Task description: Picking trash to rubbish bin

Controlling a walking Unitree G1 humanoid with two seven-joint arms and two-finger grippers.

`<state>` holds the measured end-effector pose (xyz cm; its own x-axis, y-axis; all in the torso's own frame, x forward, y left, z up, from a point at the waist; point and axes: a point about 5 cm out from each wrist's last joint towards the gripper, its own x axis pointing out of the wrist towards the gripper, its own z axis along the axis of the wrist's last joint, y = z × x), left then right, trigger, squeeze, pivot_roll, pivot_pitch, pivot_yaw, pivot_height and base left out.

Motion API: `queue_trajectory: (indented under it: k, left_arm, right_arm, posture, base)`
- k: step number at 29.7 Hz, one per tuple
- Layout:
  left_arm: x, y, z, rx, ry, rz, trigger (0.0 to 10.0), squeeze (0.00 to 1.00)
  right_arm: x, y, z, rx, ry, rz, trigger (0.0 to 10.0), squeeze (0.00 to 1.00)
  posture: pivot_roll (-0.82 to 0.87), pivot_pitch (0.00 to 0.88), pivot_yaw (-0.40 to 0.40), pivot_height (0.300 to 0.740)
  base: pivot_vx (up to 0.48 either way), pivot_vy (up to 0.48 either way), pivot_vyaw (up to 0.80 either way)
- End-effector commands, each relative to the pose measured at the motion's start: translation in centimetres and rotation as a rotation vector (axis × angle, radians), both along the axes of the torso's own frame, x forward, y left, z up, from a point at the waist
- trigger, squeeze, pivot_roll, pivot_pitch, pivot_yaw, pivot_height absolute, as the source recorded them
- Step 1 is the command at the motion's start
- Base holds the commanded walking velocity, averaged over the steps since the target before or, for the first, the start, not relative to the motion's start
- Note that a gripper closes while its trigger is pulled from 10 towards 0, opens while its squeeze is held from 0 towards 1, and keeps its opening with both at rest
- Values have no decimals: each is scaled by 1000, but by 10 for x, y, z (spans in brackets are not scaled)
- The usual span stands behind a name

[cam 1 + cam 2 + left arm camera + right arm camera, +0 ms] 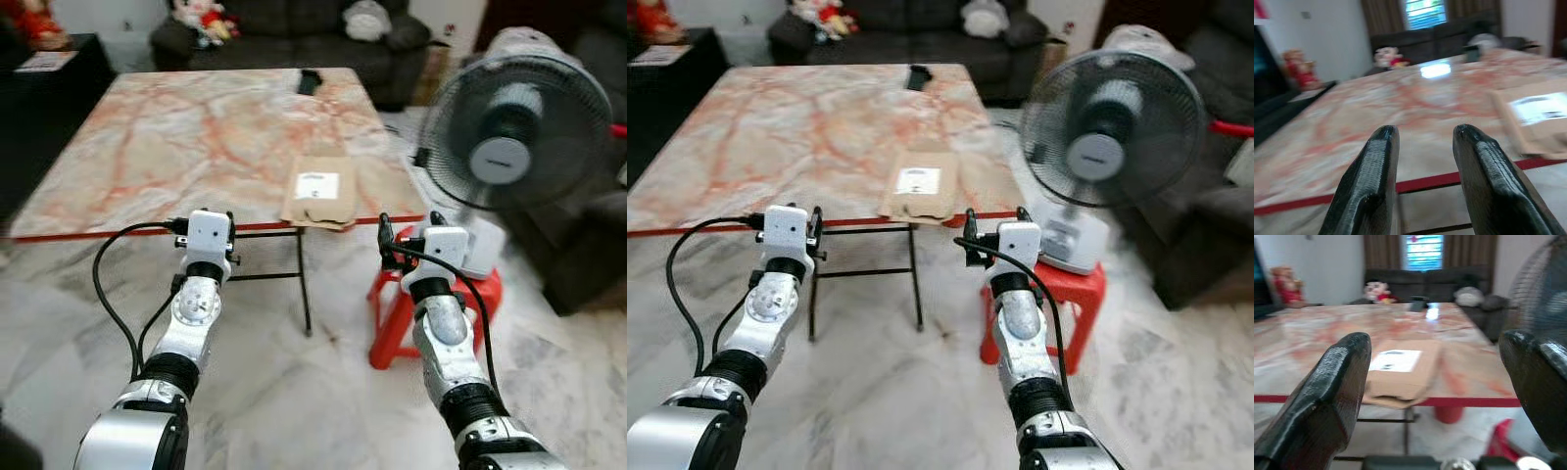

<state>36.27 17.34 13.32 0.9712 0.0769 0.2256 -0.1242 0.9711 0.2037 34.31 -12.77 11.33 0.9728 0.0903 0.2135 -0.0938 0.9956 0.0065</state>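
A flat brown cardboard parcel with a white label lies on the marble table, at its near edge towards the right, with one corner over the red rim. My left gripper is held up in front of the table's near edge, left of the parcel, open with a narrow gap and nothing between its fingers. Just short of the table edge, my right gripper is open wide and empty, facing the parcel.
A standing fan sits on a red plastic stool close to my right arm. A small black object lies at the table's far edge. A dark sofa stands behind, and a black cabinet on the left.
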Motion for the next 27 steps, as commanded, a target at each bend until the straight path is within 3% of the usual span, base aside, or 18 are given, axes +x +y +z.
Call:
queue_trajectory:
  k: [1, 23, 27]
  left_arm:
    - [4, -3, 9, -15, -23, 0, 10000, 0]
    - [5, -8, 12, -3, -30, -9, 10000, 0]
    - [5, -8, 13, -1, -30, -8, 10000, 0]
  right_arm:
    - [2, -3, 5, 5, -7, -4, 10000, 0]
    - [3, 0, 9, -21, -13, 9, 10000, 0]
    - [4, 0, 10, 10, -8, 6, 10000, 0]
  posture:
    - [-107, 0, -5, 740]
    - [-113, 0, -7, 740]
    - [-107, 0, -6, 740]
  base:
    - [0, 0, 0]
    - [323, 0, 109]
    - [356, 0, 0]
